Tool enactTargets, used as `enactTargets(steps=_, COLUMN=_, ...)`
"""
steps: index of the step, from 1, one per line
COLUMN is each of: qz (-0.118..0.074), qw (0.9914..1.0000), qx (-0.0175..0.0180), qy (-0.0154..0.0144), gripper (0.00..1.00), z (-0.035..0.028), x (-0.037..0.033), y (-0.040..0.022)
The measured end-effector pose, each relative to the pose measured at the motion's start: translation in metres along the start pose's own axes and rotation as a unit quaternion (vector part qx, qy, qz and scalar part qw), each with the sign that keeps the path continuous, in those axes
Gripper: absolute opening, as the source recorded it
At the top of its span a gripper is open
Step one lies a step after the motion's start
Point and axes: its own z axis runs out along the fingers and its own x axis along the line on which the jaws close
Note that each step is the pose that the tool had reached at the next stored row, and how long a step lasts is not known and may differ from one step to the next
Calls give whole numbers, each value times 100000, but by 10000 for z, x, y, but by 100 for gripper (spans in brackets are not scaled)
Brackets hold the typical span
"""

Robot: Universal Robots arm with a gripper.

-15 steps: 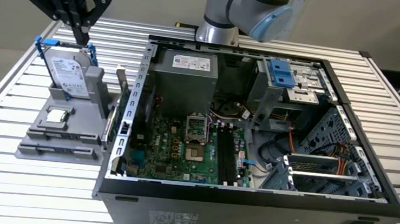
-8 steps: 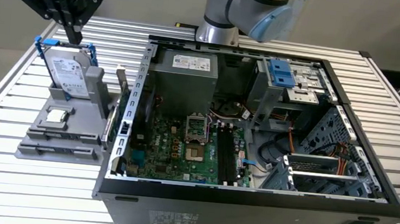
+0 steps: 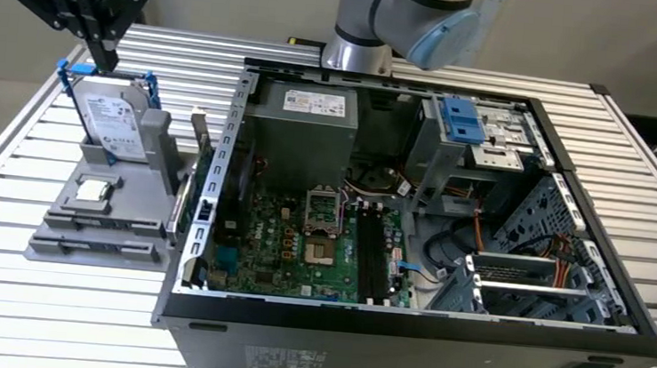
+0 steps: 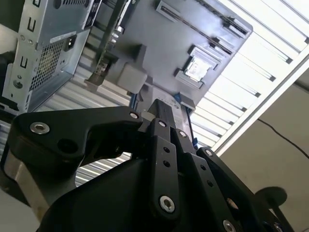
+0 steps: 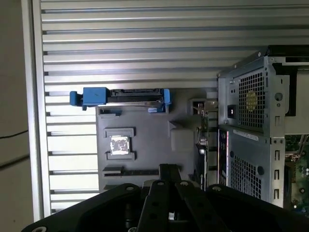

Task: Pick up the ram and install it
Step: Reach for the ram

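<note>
Though poised over hard drive point(image 3: 114, 121) at far end of gray holder point(image 3: 98, 235), gripper point(image 3: 104, 62) pressed together, empty. Ram point(image 3: 199, 146) on edge in holder, at exterior view's near end; long axis left-right.

the arm point(image 3: 421, 9) rises at the back, its wrist out to the exterior view's left. the gripper point(image 3: 106, 65) points down, black fingers point(image 5: 168, 174) pressed together, holding nothing.

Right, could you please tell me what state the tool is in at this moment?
Tool: closed, holding nothing, up near the hard drive.
</note>
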Motion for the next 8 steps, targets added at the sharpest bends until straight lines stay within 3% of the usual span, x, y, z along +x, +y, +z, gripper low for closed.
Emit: enactTargets(steps=8, qz=-145, qw=100000, qx=0, qy=11, gripper=0, z=-2, x=148, y=-6)
